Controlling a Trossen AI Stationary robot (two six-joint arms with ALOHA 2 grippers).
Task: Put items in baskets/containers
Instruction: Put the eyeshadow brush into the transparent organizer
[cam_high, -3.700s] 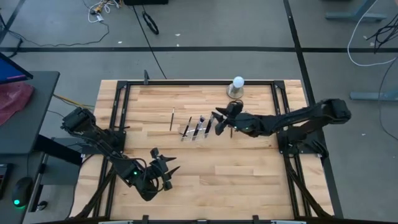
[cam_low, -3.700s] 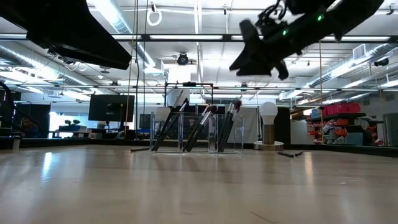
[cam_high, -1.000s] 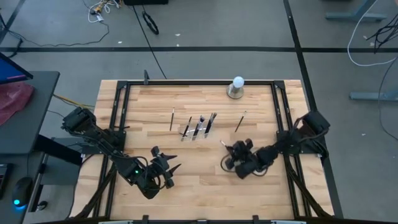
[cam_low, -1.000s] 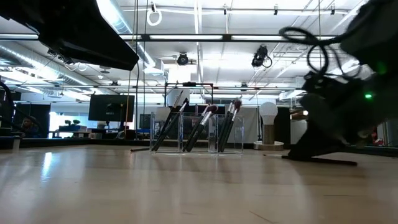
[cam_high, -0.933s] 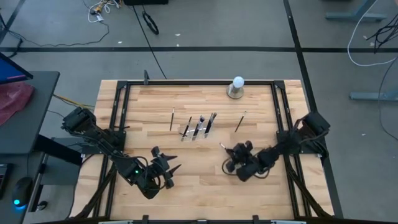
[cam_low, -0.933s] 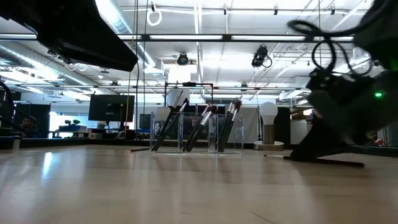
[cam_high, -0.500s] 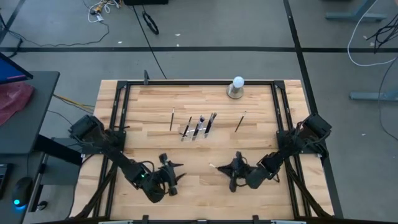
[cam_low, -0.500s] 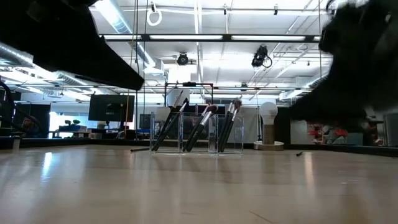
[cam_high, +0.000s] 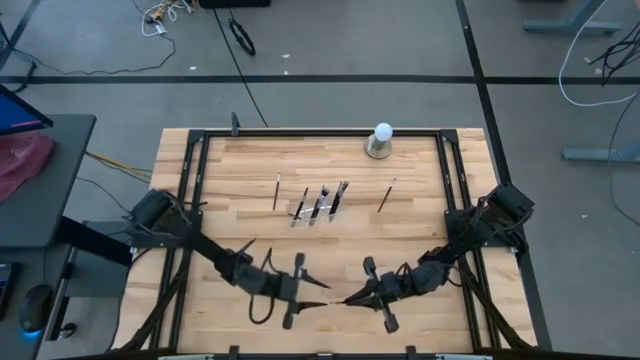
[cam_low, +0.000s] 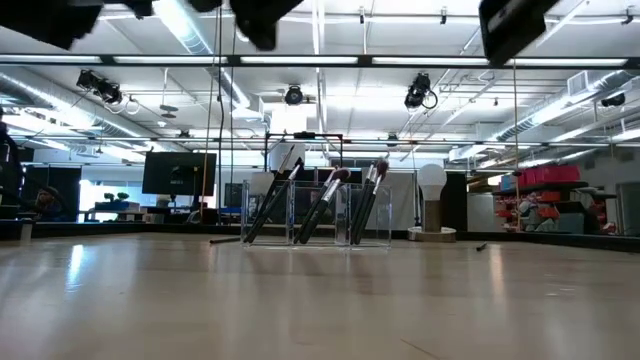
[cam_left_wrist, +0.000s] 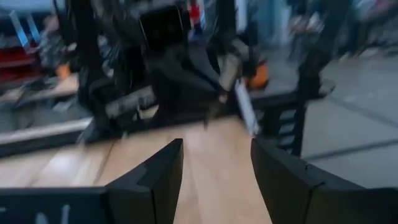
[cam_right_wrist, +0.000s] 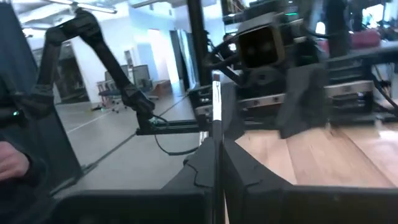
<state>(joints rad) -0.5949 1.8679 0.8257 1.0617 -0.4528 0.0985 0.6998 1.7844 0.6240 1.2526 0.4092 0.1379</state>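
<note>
Both arms meet at the near, middle part of the counter (cam_high: 420, 170), tip to tip. The right gripper (cam_high: 352, 297) has its fingers clenched on one thin brush (cam_right_wrist: 216, 93), which sticks out past the fingertips. In the high view its long axis runs roughly along the counter's front edge, pointing at the left gripper (cam_high: 320, 295). The left gripper has its fingers parted and holds nothing. In its wrist view the gap between them faces the other arm, where the brush's pale ferrule end shows tilted, just beyond the fingertips and a little to one side of the gap. You should read this as a hand-over about to be made. The relation that decides it is that the brush lies straight ahead of the left fingers, end-on rather than crosswise, so the gap has to be lined up with the shaft before it closes. The tip has not yet entered the gap. The clear holder (cam_high: 320, 208) stands well apart from both grippers, toward the far middle of the counter, with several brushes leaning in its compartments. Two loose brushes lie flat on either side of it, one on the left arm's side (cam_high: 277, 190) and one on the right arm's side (cam_high: 386, 195). The white ball (cam_high: 382, 131) is at the far edge.
</note>
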